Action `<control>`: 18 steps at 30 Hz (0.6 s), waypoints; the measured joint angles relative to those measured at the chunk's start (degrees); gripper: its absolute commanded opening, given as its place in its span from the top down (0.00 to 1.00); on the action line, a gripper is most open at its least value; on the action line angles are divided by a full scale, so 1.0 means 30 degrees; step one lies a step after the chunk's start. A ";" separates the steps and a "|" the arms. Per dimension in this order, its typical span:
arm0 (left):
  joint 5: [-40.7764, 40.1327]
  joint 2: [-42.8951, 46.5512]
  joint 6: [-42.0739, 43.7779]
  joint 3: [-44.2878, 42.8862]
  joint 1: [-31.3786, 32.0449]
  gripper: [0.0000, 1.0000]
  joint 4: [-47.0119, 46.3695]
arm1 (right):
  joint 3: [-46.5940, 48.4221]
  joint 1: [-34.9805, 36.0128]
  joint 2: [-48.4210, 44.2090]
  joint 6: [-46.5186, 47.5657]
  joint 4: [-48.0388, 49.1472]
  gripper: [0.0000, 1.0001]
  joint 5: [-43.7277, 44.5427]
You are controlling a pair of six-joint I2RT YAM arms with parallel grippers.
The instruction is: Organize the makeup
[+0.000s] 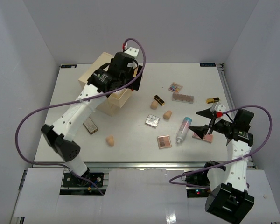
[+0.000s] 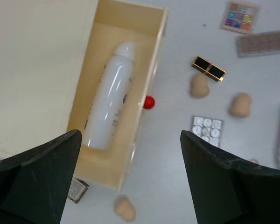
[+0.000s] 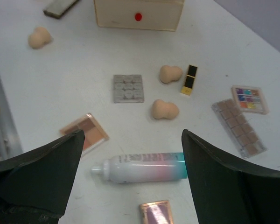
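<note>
Where the open drawer (image 2: 155, 56) juts from the chest (image 2: 37, 60) at the far left, left gripper (image 2: 129, 135) hovers above it, jaws wide, empty. White bottle (image 2: 109, 95) lies lengthwise inside, directly below. Right gripper (image 3: 133, 133), spread wide and empty, hangs near the tabletop's (image 1: 130, 133) right edge just right of the teal-ended tube (image 3: 140, 167). Sponges (image 3: 165, 109), palettes (image 3: 129, 87) and lipstick (image 3: 190, 80) lie scattered mid-tabletop; there is bare room front-left.

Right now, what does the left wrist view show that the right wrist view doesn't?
Only left wrist: the inside of the open drawer, with a white bottle lying in it. Only right wrist: a shiny pink palette at the bottom edge. Both: red knob, silver palette, black-gold lipstick, long brown palette.
</note>
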State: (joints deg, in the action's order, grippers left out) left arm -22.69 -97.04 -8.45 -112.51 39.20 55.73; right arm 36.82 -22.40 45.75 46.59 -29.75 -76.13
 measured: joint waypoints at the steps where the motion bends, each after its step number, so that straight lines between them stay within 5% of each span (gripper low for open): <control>1: 0.1039 0.1301 -0.0225 0.1268 0.0001 0.02 -0.0901 | 0.0368 0.0330 0.0469 0.3111 -0.1681 0.04 0.0672; 7: 0.7512 0.9989 -0.1943 0.9314 0.0015 0.02 -0.6765 | 0.1552 0.2649 0.3383 1.6370 -0.8714 0.01 0.5846; 13: 1.0286 1.3871 -0.3354 1.5015 0.0022 0.02 -0.9023 | 0.0695 0.4832 0.3902 2.0620 -0.8371 0.00 1.0957; 18: 1.0589 1.4775 -0.3857 1.6451 0.0022 0.02 -0.9129 | -0.0118 0.7410 0.4535 2.1685 -0.5915 0.00 1.4024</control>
State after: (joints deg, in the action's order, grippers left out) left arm 9.08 -52.72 -20.02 -63.16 39.27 28.34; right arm 36.47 -0.17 59.36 111.65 -47.50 -34.06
